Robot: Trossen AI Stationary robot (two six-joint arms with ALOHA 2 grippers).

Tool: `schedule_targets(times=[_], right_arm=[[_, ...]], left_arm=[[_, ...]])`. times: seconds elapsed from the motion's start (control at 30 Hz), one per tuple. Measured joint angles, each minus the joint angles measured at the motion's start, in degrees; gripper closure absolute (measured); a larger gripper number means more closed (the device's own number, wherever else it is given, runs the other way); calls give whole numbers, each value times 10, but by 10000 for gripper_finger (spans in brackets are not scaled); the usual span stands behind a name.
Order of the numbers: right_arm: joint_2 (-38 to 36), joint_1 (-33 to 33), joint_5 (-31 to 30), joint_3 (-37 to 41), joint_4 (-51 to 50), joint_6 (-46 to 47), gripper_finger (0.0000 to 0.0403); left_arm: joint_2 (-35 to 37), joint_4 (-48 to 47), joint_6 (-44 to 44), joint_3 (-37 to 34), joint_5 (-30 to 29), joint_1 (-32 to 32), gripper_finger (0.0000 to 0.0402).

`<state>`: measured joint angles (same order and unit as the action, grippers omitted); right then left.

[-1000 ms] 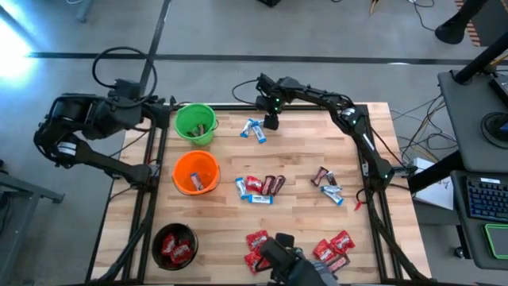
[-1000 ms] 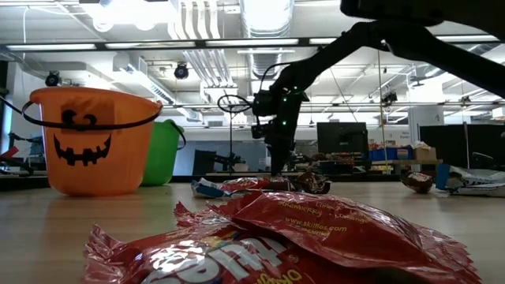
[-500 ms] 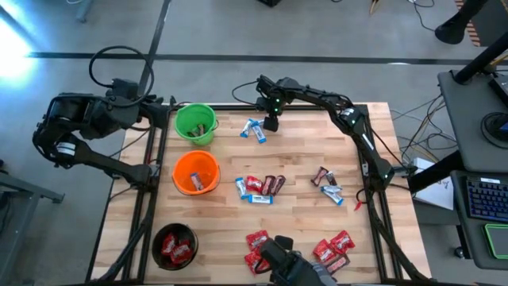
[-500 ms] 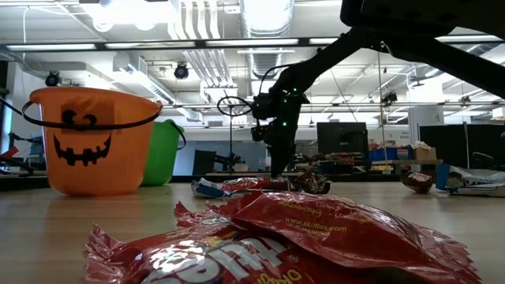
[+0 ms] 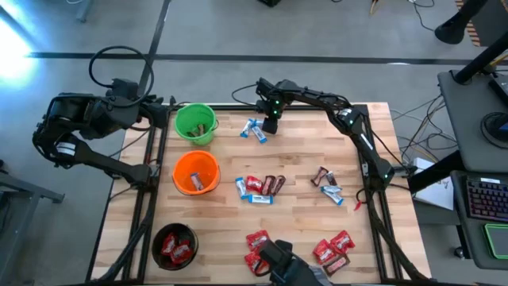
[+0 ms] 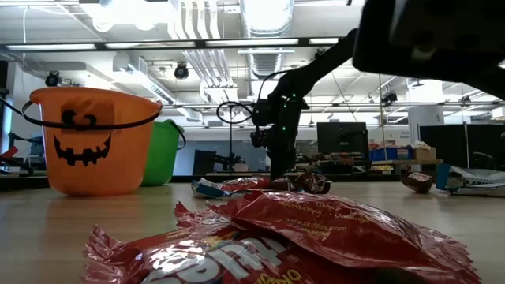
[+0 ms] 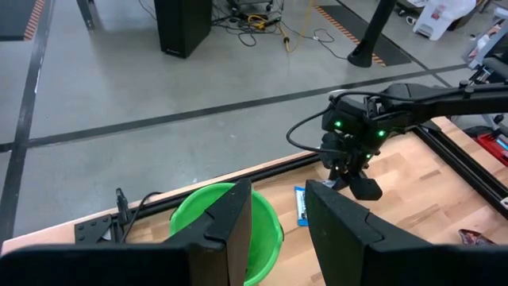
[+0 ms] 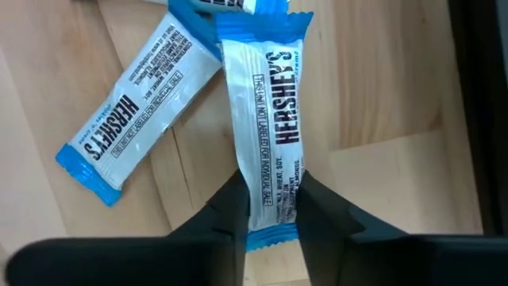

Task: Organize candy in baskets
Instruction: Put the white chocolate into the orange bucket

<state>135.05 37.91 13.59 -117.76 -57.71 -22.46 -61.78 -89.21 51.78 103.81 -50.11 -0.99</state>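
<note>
Wooden slatted table in an open workshop with grey floor; cables and desks beyond.

Right gripper down at the far edge of the table, fingers pinched on the lower end of a blue-and-white bar. Second blue-and-white bar lying just beside, overlapping the held one at the top corner. Green basket off to the side of the gripper; orange basket and black basket farther along that same edge. Remaining candy scattered well behind the gripper, mid-table and near the front.

Left gripper parked high up beside the green basket, fingers apart, holding nothing.

Risks, as judged:
- Grip only on the bar's lower third: likely slip or swing on lift.
- Overlapping neighbour bar: possible drag along.
- Left gripper close to the green basket: collision hazard on delivery.
</note>
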Motion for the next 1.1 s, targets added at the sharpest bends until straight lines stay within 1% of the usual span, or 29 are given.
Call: schedule_targets(times=[0.13,0.33,0.6,0.7,0.83,1.1], right_arm=[[4,0,4,-1,-5,10,361],[4,0,6,-1,-7,24,379],[-15,0,4,1,-33,49,384],[-25,-1,4,-8,-38,60,384],[-39,-7,4,-28,-70,63,384],[-97,-49,4,-43,-93,91,385]], left_arm=[[0,0,2,0,0,0,300],[-2,0,2,0,1,0,299],[-5,0,2,0,2,0,299],[-5,0,2,0,16,0,299],[-5,0,2,0,16,0,299],[-4,0,2,0,13,0,299]])
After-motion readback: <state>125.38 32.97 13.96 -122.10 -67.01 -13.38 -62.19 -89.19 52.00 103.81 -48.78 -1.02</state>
